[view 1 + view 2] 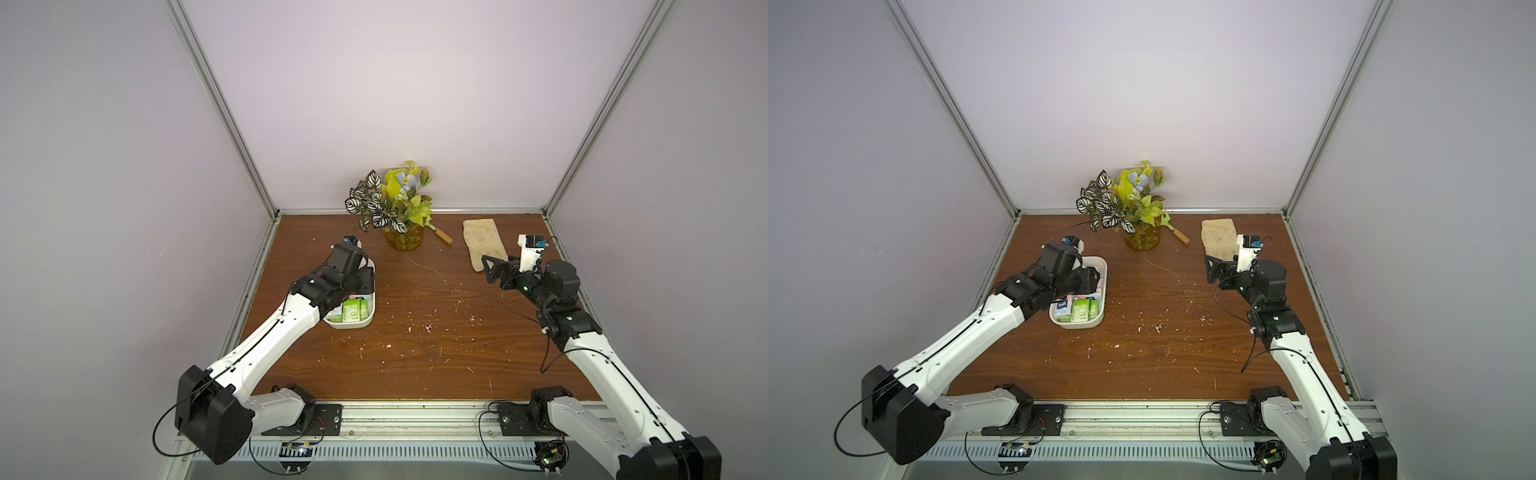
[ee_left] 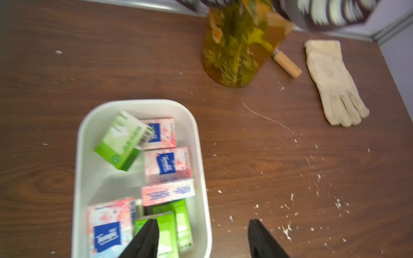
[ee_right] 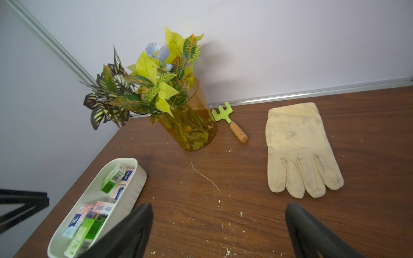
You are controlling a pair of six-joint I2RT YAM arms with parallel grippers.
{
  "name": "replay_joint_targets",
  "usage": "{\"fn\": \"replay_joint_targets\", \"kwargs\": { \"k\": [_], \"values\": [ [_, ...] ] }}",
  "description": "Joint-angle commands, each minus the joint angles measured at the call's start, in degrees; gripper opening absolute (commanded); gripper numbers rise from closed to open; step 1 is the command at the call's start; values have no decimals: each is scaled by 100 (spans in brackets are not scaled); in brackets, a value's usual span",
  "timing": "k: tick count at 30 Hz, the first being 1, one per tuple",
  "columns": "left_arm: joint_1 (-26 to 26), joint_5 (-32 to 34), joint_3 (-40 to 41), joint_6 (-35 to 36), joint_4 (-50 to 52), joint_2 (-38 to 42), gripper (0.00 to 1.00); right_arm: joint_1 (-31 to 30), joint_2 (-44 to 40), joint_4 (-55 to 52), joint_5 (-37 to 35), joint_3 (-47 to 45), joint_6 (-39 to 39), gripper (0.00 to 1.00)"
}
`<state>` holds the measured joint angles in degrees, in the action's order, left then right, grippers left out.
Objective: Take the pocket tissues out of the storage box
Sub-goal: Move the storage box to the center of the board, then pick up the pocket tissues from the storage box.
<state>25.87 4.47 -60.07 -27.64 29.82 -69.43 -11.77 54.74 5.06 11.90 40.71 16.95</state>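
Brown wood-grain desk (image 1: 415,353), flecked with white crumbs and enclosed by pale lilac walls on an aluminium frame.

Left end effector (image 2: 203,240): released, black fingers (image 2: 145,239) spread wide and gripping nothing. One finger poised above a green packet inside the white, shallow, oblong plastic storage box (image 2: 134,103), the other outside its rim over bare wood.

Small, soft, rectangular pocket tissues (image 2: 167,165): green-and-white, or pink-and-white with dark blue labels. All visible packets inside the storage box. One green packet (image 2: 121,140) tilted across a pink one; one pink packet (image 2: 167,194) standing on its edge. Wrist view blurred, so exact count unclear.

Storage box shown in both top views on the desk's left side, close to the left wall, partly covered by the left arm (image 1: 291,316).

Right end effector (image 3: 220,227): likewise released and empty, held over bare desk well apart from the storage box, near the fingertips of a cream fabric glove (image 3: 299,152) lying flat.

Between box and glove, by the back wall: amber translucent pot of artificial foliage (image 3: 190,131), upright. Just beside it, a small green rake with a wooden handle (image 3: 232,125).
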Motion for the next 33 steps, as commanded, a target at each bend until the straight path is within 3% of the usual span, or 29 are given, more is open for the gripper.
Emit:
{"fn": "replay_joint_targets", "kwargs": {
  "k": [1,9,15,26,33],
  "values": [
    [-586,-77,-56,364,149,125,62,-387,249,-312,-229,456,-371,99],
    [-2452,-1206,364,417,-585,331,65,-1223,1066,-838,-251,1363,-633,94],
    [-3139,-1722,742,369,-1137,-40,66,-1914,1859,-1490,-276,2293,-1012,88],
    [-3225,-1600,1001,407,-1752,-1204,61,-3298,3491,-2091,-452,3784,-1685,83],
    [-3228,-2451,927,601,-2012,-1866,45,-3843,4801,-2759,-282,5126,-2178,76]
  ]
}}
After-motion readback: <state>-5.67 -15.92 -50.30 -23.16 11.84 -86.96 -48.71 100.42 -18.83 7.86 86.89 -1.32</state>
